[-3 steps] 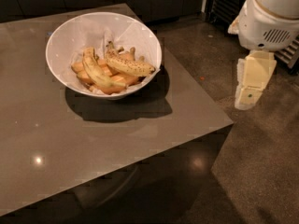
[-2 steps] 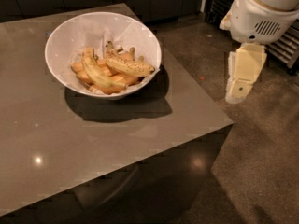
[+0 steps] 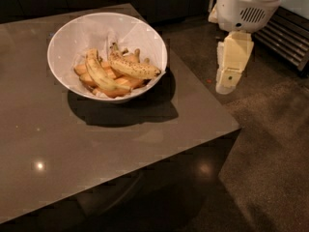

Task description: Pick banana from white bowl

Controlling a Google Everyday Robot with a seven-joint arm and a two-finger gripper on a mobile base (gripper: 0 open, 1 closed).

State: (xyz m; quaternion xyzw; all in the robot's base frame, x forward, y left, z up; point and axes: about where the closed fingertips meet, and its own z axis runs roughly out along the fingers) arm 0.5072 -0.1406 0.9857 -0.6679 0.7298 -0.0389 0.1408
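A large white bowl stands on the brown table near its far right corner. In it lies a speckled yellow banana, on top at the right side, beside a longer smooth banana and orange pieces. My gripper hangs to the right of the table, past its edge, above the floor and well apart from the bowl. It points downward under the white arm housing. It holds nothing that I can see.
The table's right edge lies between the gripper and the bowl. A dark speckled floor is to the right. A slatted grille stands at the far right behind the arm.
The arm and gripper have moved left, toward the table and bowl. The bowl and its contents have not moved.
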